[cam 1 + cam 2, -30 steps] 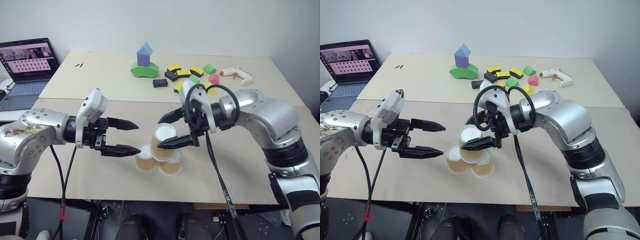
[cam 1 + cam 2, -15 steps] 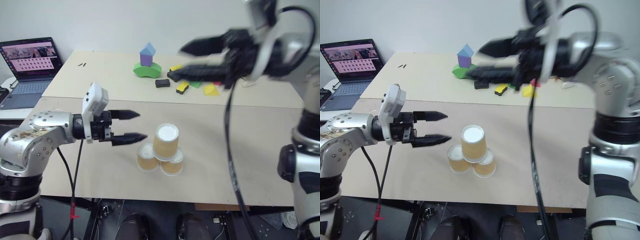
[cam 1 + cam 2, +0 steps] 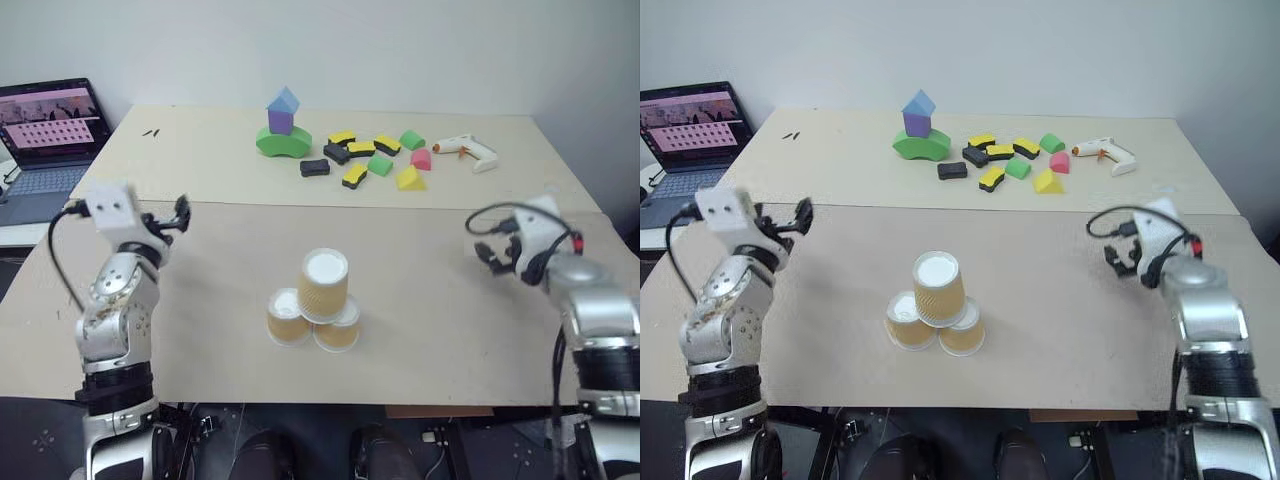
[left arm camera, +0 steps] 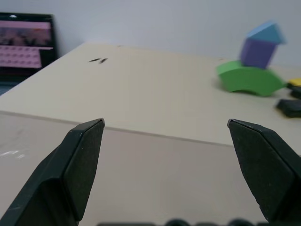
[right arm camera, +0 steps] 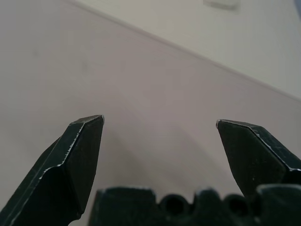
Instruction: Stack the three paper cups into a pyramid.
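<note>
Three paper cups (image 3: 315, 308) form a pyramid near the bench's (image 3: 200, 330) front edge, two below, one on top. Left gripper (image 4: 164, 141) and right gripper (image 5: 160, 136) stand well apart from it, jaws wide and empty. No legible writing shows on the cups.

We read this as robotics lab or test room. Plain white wall (image 3: 400, 50) behind, two bare beige tables (image 3: 200, 160) pushed together. Open laptop (image 3: 45, 135) on side desk at left. Foam block tower (image 3: 283, 125), loose foam blocks (image 3: 375, 160), white glue gun (image 3: 468, 152) laid out as test props.
</note>
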